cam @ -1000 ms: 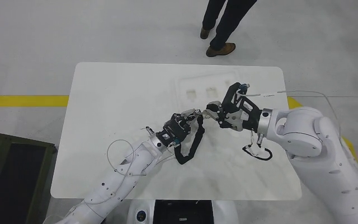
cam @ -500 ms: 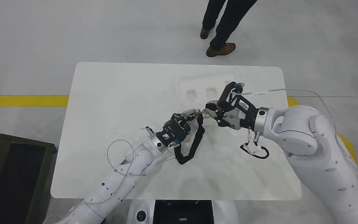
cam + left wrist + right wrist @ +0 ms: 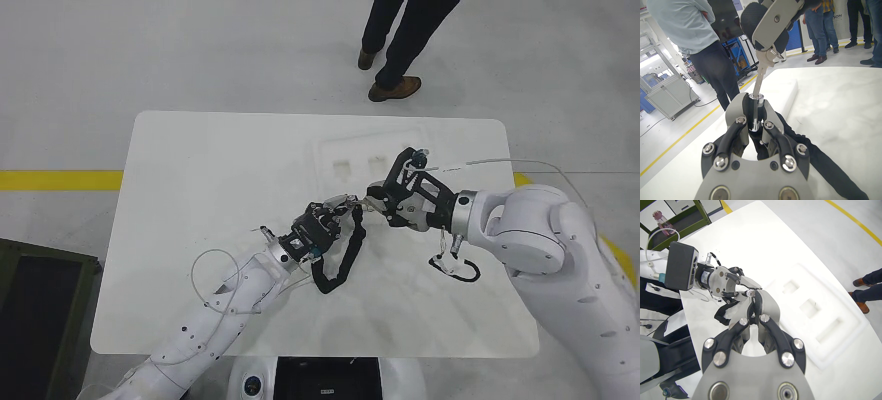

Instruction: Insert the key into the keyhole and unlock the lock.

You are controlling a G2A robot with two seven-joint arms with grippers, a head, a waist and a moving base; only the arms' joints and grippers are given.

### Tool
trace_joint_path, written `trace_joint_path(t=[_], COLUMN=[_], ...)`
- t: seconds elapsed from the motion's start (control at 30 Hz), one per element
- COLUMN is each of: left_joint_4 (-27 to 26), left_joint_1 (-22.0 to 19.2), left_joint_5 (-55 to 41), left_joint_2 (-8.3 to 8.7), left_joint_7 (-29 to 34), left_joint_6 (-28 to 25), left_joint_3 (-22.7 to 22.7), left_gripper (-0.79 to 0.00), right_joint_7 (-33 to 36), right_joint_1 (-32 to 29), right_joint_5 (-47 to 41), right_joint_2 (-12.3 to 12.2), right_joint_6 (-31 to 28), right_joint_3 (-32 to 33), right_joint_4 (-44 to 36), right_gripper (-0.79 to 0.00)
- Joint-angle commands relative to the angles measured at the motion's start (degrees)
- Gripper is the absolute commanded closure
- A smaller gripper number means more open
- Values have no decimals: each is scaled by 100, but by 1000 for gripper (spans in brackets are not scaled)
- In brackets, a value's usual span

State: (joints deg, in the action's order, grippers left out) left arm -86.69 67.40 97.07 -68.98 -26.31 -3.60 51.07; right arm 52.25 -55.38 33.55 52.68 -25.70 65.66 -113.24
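**A:** What has the right end effector got?

**B:** It is clenched on the head of the key. The blade slants down from its fingers, and the tip sits in the keyhole; most of the blade stands clear above it.

**A:** And the lock itself?

**B:** It is a chrome cylinder, gripped between the fingers of the left end effector, keyhole end pointing at the right one. The two end effectors meet nose to nose above the table.

**A:** Where is that, going by the foam tray?

**B:** Just beside the tray's long edge on the robot's side, near its left corner. The lock is off the tray, held up in the air.

**A:** Anything attached to the lock?

**B:** A black cable hangs from it and loops down on the side away from the tray.

**A:** And the tray?

**B:** It lies flat on the table's far side, with three shallow pockets in a row.
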Motion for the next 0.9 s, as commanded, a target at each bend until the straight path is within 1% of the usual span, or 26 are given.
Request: trace_joint_path(t=[0.0, 0.33, 0.87], left_joint_4=[0, -24, -160], left_joint_1=[0, 19, 56], left_joint_5=[0, 31, 841], left_joint_2=[0, -1, -14], left_joint_7=[0, 58, 303], left_joint_6=[0, 10, -46], left_joint_3=[0, 4, 59], left_gripper=[0, 0, 0], right_joint_7=[41, 210, 775], right_joint_1=[27, 166, 347], right_joint_5=[-9, -70, -402], right_joint_2=[1, 3, -25], right_joint_6=[-3, -33, -65], right_joint_3=[-13, -44, -89], right_joint_4=[5, -35, -5], right_gripper=[0, 0, 0])
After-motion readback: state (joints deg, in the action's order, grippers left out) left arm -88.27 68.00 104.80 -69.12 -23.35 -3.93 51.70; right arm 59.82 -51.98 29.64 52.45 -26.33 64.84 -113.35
